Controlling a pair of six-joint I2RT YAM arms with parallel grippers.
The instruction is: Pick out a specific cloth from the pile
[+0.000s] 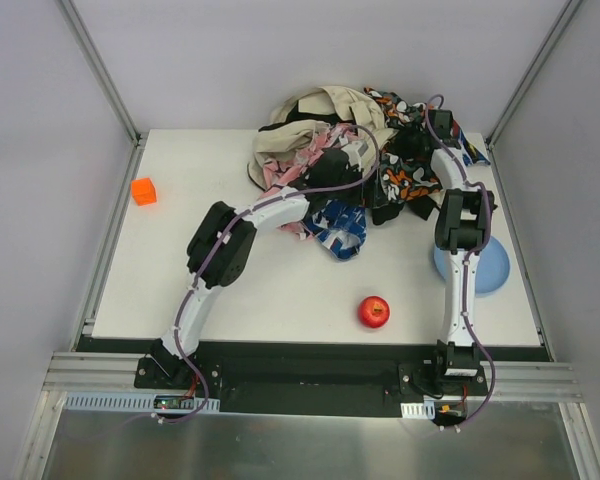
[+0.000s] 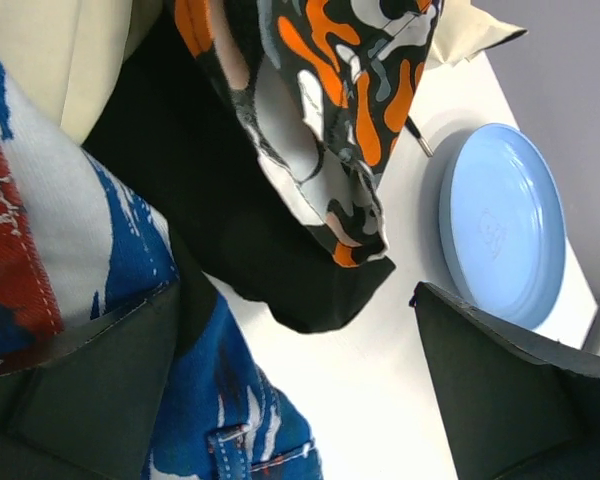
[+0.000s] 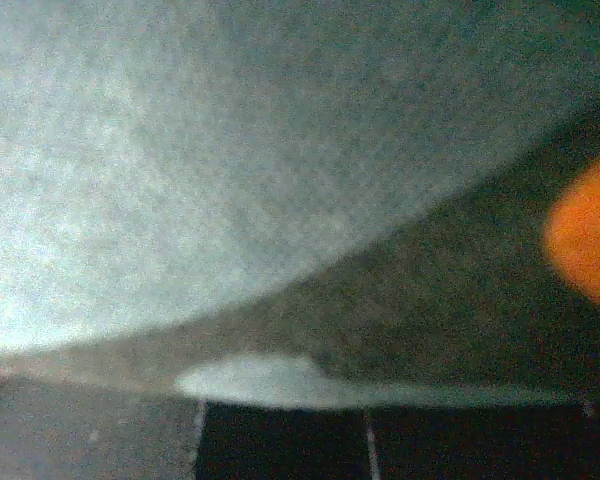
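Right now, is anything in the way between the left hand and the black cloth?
Not at its near edge: the black cloth lies bare just ahead of the open left hand. The orange blotchy cloth hangs over its farther part, and the blue patterned cloth lies against one finger.

No lettering, label, brand name or number can be read in any of the three views. The blue plate (image 2: 525,170) on the bench bears a faint raised mark at its centre, seen from the left wrist camera, too faint to make out. The printed fabrics of the pile (image 1: 325,130) show blotches and streaks only, forming no legible characters.
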